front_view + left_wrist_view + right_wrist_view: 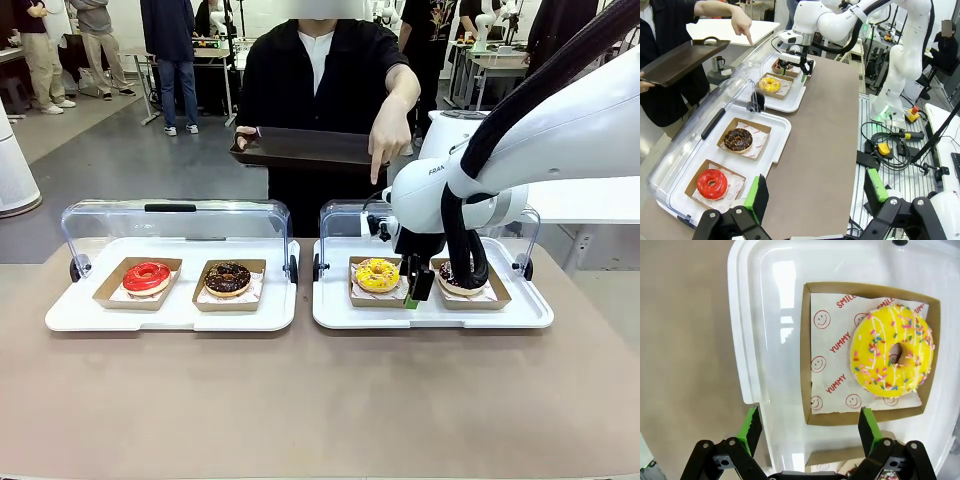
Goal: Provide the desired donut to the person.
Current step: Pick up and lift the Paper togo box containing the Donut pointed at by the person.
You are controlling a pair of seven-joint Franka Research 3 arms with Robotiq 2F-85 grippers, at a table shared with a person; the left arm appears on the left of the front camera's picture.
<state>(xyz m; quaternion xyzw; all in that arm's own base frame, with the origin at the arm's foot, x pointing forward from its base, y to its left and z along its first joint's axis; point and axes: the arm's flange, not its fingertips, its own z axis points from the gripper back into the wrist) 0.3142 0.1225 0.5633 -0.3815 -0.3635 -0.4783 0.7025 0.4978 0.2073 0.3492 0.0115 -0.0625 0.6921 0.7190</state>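
The person (318, 70) stands at the far side, holding a dark serving tray (300, 148) and pointing one finger (376, 172) down over the right-hand white tray. A yellow sprinkled donut (377, 274) (892, 357) (770, 83) lies there in a cardboard box, next to a dark donut (462, 283) half hidden by the arm. My right gripper (415, 288) (809, 427) (794, 62) hangs open just above that tray, between the two boxes, holding nothing. My left gripper (816, 192) is open and empty held high off to the left, well away from the red donut (711, 183).
The left white tray (170, 318) holds a red donut (147, 277) and a chocolate donut (228, 279) in boxes. Both trays have clear lids (180, 220) standing open behind them. Bare brown table (320, 400) lies in front. Other people stand far behind.
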